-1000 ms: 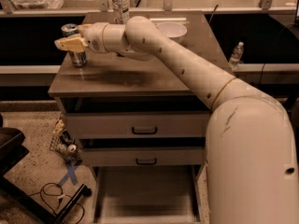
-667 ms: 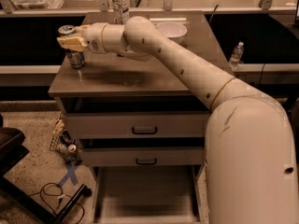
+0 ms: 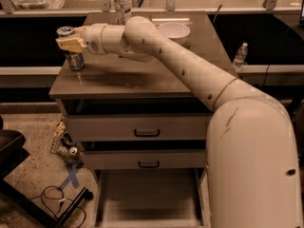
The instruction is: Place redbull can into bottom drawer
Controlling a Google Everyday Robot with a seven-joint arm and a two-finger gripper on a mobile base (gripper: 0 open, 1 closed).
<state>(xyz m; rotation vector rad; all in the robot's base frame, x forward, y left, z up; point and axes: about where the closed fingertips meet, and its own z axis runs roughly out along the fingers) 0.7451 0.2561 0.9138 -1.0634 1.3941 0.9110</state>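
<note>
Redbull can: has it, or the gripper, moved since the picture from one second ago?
The can has shifted slightly left, and the gripper has closed on it. The gripper stays at the redbull can, which still stands near the left edge of the cabinet top. The bottom drawer stays pulled out, and the can is not yet in it.

Slim redbull can (image 3: 75, 61) at the cabinet top's (image 3: 142, 80) left edge, tool (image 3: 70, 44) across its middle; grey bottom drawer (image 3: 147, 198) pulled open.
</note>
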